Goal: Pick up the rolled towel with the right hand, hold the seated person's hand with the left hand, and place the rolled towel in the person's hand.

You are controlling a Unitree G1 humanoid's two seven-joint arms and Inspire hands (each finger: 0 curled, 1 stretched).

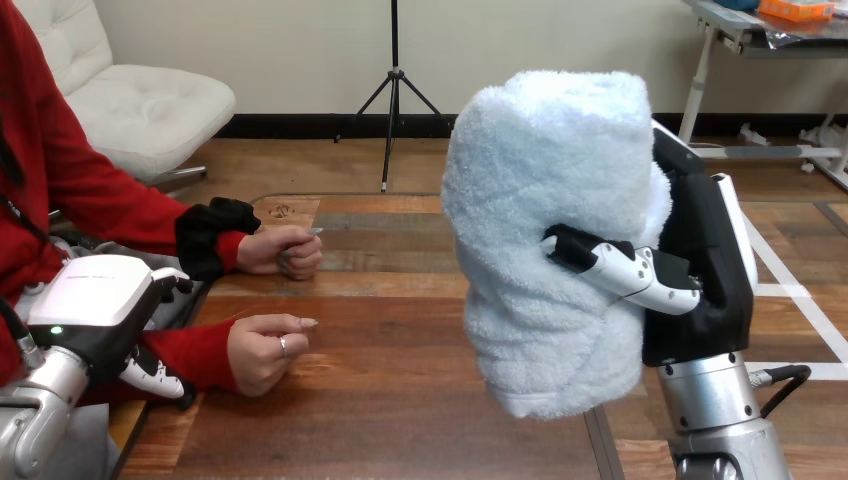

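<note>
A pale blue rolled towel (545,230) stands upright, lifted above the table at the right of the head view. My right hand (700,270) is shut on it, thumb curled across its front. At the left edge my left hand (95,315) sits beside the person's near forearm with its fingers partly open; whether it holds the wrist I cannot tell. The person's near hand (265,350) rests on the table in a loose fist. Their far hand (285,250) lies on the table further back, also curled.
The wooden table (400,400) stretches between the person's hands and the towel. The person sits at the left side.
</note>
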